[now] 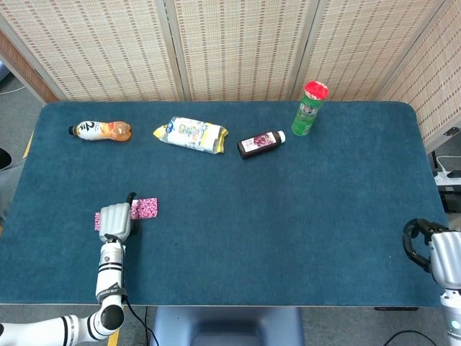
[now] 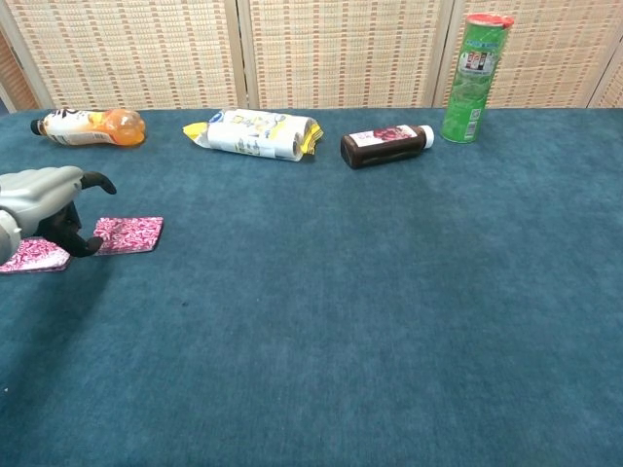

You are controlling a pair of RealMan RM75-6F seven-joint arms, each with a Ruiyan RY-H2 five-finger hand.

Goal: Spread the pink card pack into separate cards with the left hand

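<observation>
- while the head view is looking down on the blue table (image 1: 288, 209), the left hand (image 1: 115, 220) is sitting at about 8 o'clock on it, between two pink cards.
- one pink card (image 1: 146, 208) is lying flat just at the hand's 2 o'clock, its near edge hidden under the fingers; whether they are touching it i cannot tell.
- another pink card (image 1: 98, 221) is peeking out at the hand's 9 o'clock, mostly covered by it.
- the right hand (image 1: 432, 249) is waiting at the table's 4 o'clock edge, dark fingers curling inward with nothing in them.
- along the 12 o'clock side, an orange bottle (image 1: 101, 130), a snack bag (image 1: 190, 135) and a dark bottle (image 1: 261, 143) are lying down, and a green can (image 1: 310, 108) is standing upright.
- in the chest view, the left hand (image 2: 44, 206) is hanging at 9 o'clock, fingers bending down and partly apart, holding nothing that is showing.
- its dark fingertips (image 2: 80, 245) are reaching the left edge of the right card (image 2: 131, 234); the left card (image 2: 29, 256) is lying flat beneath the hand, just beside the other card.
- the bottles, bag and can are lining the 12 o'clock edge; the right hand is not showing in this view.
</observation>
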